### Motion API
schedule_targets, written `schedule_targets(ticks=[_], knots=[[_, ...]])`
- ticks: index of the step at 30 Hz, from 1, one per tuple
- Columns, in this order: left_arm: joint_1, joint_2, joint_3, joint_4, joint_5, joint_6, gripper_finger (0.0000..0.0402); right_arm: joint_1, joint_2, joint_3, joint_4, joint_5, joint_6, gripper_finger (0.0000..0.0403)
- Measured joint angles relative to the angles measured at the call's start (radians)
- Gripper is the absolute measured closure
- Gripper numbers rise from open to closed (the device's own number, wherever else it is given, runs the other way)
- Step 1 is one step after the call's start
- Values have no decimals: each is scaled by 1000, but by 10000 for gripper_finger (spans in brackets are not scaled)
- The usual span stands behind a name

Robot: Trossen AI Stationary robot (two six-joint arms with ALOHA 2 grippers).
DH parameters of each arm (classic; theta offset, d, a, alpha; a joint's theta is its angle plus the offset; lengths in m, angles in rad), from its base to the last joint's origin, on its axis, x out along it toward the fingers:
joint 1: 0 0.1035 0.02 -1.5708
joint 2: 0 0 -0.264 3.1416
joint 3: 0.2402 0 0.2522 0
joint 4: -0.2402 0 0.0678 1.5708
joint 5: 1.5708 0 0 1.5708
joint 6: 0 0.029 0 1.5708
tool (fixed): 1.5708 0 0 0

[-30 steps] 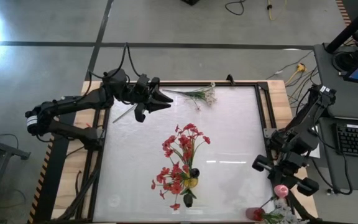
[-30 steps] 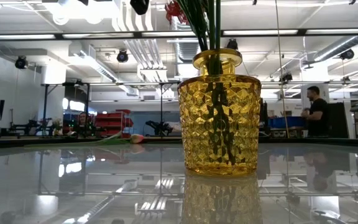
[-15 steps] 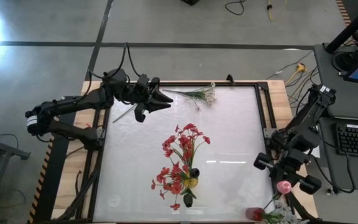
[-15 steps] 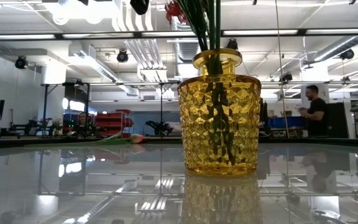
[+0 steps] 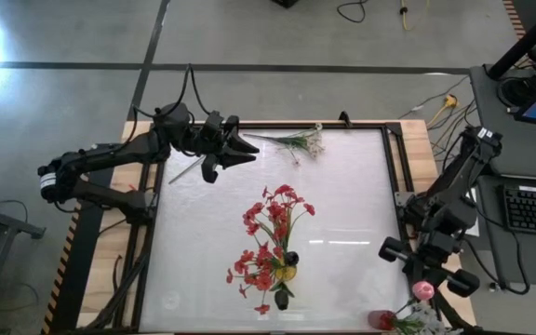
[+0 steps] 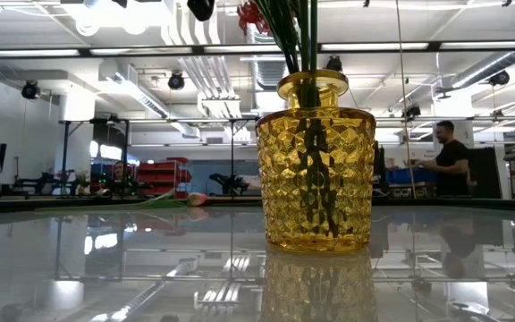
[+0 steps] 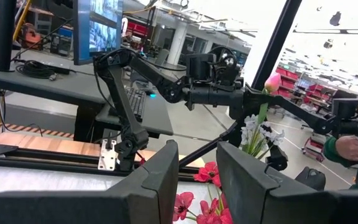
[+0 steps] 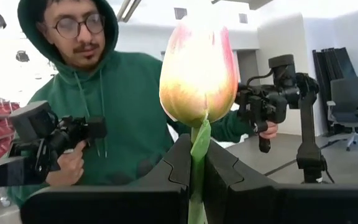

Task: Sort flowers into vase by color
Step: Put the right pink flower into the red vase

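A: Right hand [image 8: 194, 180] — state?
B: Fingers [image 8: 166, 168] pressed together on a green stem, pinching the pink tulip [image 8: 197, 68]. The bud stands straight up just past the fingertips. From above, that hand [image 5: 422, 279] sits off the table's [image 5: 342, 186] near right corner, bud [image 5: 423, 290] right beside it.

A: Anything else near it?
B: White blooms [image 5: 426, 321] and a red cup-like thing [image 5: 381, 320] just below the bud, at the table corner. Can't tell what holds them.

A: Left hand?
B: Left hand [image 5: 247, 149] hovers over the far left part of the table, fingers [image 7: 160, 180] a little apart, nothing between them. A loose spray with small white blooms [image 5: 296, 141] lies on the table just ahead of its tips. Another stem [image 5: 186, 169] lies under the wrist side of that hand.

A: Vase?
B: Yellow glass vase [image 6: 316, 174] — upright, mid table, well apart from both hands. Red flowers [image 5: 270, 237] stand in it, green stems [image 6: 298, 27] going down through the neck.

A: People?
B: Person in a green hoodie [image 8: 104, 118] behind the tulip, gripping handles with both hands. Another person [image 6: 450, 156] far back in the room.
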Motion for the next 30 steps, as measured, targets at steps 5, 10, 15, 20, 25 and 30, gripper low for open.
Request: schedule_targets(ticks=[5,10,15,20,25,30], knots=[[0,0,0,0,0,0,303,13,1,0,-75,-18,-34,390],[0,0,0,0,0,0,303,13,1,0,-114,-26,-36,390],[0,0,0,0,0,-6,303,13,2,-1,-158,-33,-38,390],[0,0,0,0,0,-7,303,13,1,-1,-159,-17,-38,390],[0,0,0,0,0,-7,303,13,0,-1,-160,8,-38,390],[0,0,0,0,0,-7,303,13,-12,-1,-189,25,-39,390]])
